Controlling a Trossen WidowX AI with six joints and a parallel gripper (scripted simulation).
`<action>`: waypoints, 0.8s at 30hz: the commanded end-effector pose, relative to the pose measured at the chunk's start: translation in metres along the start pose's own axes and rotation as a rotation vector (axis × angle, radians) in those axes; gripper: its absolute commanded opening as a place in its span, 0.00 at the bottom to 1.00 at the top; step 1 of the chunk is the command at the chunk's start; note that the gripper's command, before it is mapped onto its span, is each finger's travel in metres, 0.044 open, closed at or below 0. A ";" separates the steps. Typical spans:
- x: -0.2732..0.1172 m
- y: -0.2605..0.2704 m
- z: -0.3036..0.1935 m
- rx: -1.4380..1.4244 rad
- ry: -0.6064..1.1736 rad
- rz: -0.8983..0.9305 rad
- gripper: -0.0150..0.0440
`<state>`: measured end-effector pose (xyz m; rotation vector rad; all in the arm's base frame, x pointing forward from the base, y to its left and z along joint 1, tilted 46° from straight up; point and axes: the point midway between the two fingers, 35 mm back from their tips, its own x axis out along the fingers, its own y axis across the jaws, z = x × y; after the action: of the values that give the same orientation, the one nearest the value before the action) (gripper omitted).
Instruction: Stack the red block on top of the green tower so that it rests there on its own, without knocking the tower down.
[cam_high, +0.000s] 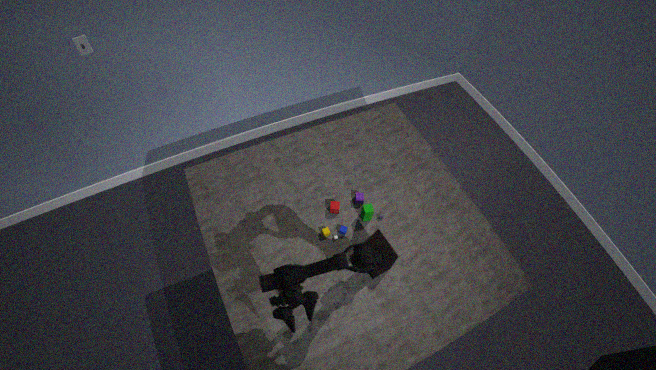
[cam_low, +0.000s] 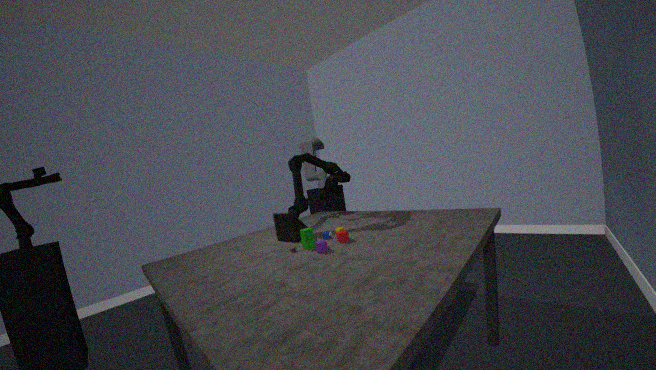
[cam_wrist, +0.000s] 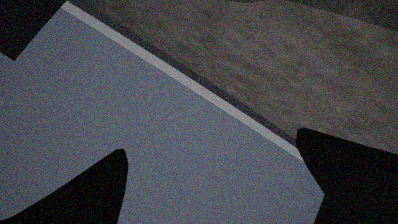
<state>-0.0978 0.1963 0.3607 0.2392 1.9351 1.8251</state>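
The red block (cam_high: 334, 207) (cam_low: 342, 237) sits on the table (cam_high: 450, 265) (cam_low: 310, 300), apart from the green tower. The green tower (cam_high: 368, 212) (cam_low: 307, 239) stands upright with nothing on top. My gripper (cam_high: 302, 325) (cam_wrist: 211, 141) is open and empty, with its two fingers wide apart. It is raised well above the table and far from both, on the other side of the arm from the blocks in the top view. Its fingers are too dark to make out in the exterior view. Neither block shows in the wrist view.
A purple block (cam_high: 359, 197) (cam_low: 321, 246) stands close beside the green tower. A blue block (cam_high: 343, 230) (cam_low: 326, 235), a yellow block (cam_high: 326, 231) (cam_low: 340, 229) and a tiny white piece (cam_high: 336, 237) lie between the red block and the arm. A small dark piece (cam_high: 380, 217) (cam_low: 294, 250) lies near the tower.
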 end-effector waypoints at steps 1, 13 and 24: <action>-0.011 -0.008 0.036 0.007 -0.118 -0.042 1.00; -0.072 -0.065 0.129 0.145 -0.410 -0.162 1.00; -0.154 -0.134 0.174 0.322 -0.634 -0.250 1.00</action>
<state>0.1139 0.2768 0.2733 0.5493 1.7029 1.1687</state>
